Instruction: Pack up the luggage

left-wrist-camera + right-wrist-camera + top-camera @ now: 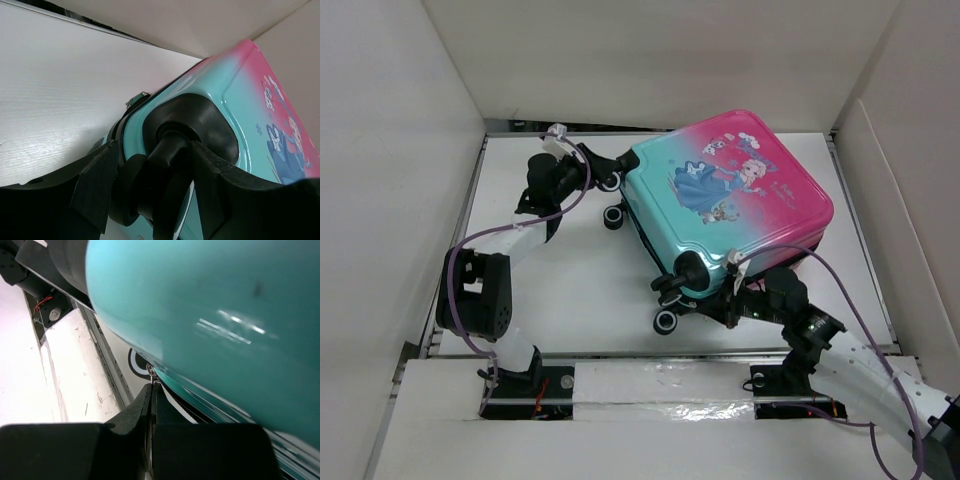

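The luggage (pixel 740 200) lies closed on the white table, princess picture up, pink at the far right and teal at the near left. My left gripper (pixel 603 172) is at its far-left corner, its jaws closed around a black caster wheel (pixel 167 165) of the teal shell (pixel 240 90). My right gripper (pixel 728 300) is at the near edge under the teal shell (pixel 210 305). Its fingers (pixel 152 390) are pressed together on the small metal zipper pull (pixel 151 374) beside the zipper track (pixel 185 410).
Other black wheels stick out on the left side (pixel 614 216) and at the near-left corner (pixel 667 321). White walls enclose the table on three sides. A metal rail (pixel 620 352) runs along the near edge. Purple cables (pixel 500 232) trail along both arms.
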`<control>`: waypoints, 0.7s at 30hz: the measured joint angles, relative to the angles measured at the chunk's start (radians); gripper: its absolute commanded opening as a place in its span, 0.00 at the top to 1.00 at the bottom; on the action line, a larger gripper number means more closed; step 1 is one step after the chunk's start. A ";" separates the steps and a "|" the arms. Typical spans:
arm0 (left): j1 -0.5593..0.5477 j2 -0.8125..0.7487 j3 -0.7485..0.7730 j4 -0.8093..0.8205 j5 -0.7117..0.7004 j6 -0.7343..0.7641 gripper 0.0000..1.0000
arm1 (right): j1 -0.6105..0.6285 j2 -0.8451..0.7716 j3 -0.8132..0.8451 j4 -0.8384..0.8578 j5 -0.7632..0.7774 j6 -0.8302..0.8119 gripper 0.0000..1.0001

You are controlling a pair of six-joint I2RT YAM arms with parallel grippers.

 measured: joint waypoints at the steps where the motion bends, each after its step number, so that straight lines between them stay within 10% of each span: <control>1: 0.001 0.000 0.000 0.006 0.008 0.004 0.48 | -0.010 -0.001 -0.002 -0.002 -0.011 0.000 1.00; 8: 0.008 0.018 0.011 0.028 0.063 0.050 0.49 | -0.053 0.008 -0.002 -0.006 -0.049 -0.002 1.00; 21: 0.007 0.097 0.034 0.024 0.199 0.027 0.19 | -0.081 0.035 0.002 0.012 -0.054 -0.013 1.00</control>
